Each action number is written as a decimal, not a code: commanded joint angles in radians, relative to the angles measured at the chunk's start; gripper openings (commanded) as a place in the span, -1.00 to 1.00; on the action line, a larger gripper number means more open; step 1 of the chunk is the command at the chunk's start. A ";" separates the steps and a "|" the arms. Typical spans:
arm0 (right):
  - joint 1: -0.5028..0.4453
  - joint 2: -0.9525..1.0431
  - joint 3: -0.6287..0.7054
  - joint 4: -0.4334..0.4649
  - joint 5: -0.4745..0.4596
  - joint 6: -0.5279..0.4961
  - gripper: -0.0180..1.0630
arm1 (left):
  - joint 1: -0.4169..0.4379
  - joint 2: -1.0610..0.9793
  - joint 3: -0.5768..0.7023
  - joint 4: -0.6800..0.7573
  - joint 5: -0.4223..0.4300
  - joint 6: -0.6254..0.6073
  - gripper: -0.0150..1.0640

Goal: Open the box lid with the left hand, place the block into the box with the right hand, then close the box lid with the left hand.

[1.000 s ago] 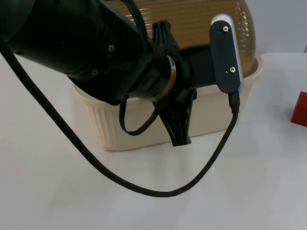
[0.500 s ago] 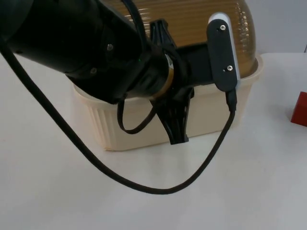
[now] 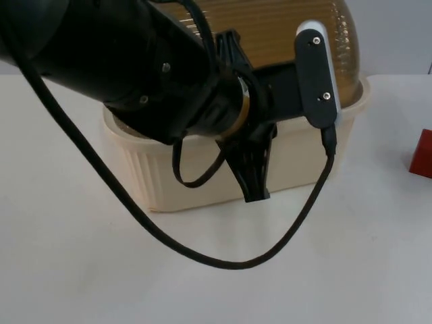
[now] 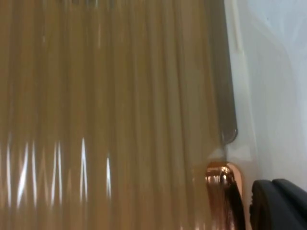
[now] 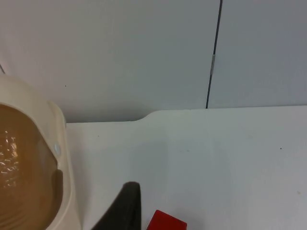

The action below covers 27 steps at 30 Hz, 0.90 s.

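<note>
- The left gripper [image 3: 251,177] hangs over the front wall of the cream ribbed plastic box [image 3: 169,175], its black fingers pointing down across that wall. Whether they are spread or pinched I cannot tell.
- Just beyond and above this gripper rises the amber translucent ribbed dome lid [image 3: 283,34], closed on the box rim; its long axis runs across the gripper's reach.
- Judging from this, the lid has yet to be lifted, and the left arm is far the nearer to it.
- The small red block [image 3: 422,154] lies on the white table top [image 3: 351,270], well to the right of the left gripper and apart from the box.
- The left wrist view adds the lid's ribs up close and a copper-coloured knob [image 4: 221,176] beside a black fingertip [image 4: 280,206].
- The right wrist view shows the block [image 5: 165,223] just beside its dark fingertip [image 5: 125,206], the box rim further left; the right arm waits.
</note>
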State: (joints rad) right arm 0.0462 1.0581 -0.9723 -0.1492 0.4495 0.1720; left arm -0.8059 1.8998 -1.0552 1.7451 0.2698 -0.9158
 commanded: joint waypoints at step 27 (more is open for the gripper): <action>0.000 0.002 -0.007 -0.005 0.019 -0.004 0.96 | 0.066 -0.047 -0.123 -0.001 0.028 0.154 -0.98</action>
State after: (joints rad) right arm 0.0462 1.0581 -0.9723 -0.1492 0.4642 0.1720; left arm -0.7581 1.8713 -1.1512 1.7451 0.3045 -0.7631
